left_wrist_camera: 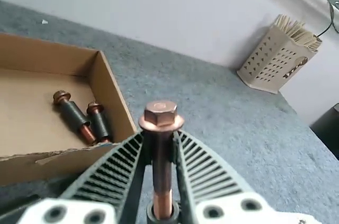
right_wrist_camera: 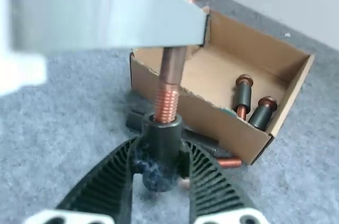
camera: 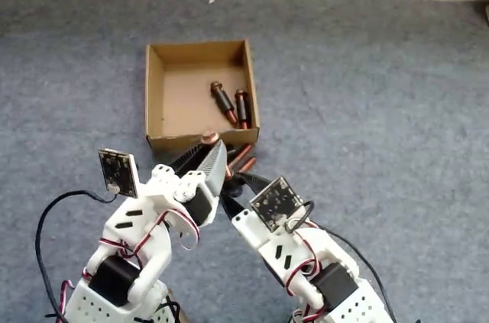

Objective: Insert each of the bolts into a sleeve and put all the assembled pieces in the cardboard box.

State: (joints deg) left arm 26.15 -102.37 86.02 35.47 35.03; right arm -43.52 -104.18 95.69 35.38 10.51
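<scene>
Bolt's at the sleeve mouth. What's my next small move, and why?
Probably ease the left tool toward the right tool, pushing the bolt deeper: its threaded end barely sits in the sleeve, with most of the shank bare.

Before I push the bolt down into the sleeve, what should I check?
1. Left gripper's hold on the bolt: ok, shut on its shank.
2. Right gripper's hold on the sleeve: ok, shut around it.
3. Bolt tip in the sleeve mouth: ok, threads partly exposed.
4. Bolt in line with sleeve: looks ok.
5. Room in the cardboard box: ok, two assembled pieces along one wall.
6. All parts assembled: not ok, loose parts lie outside the box.
</scene>
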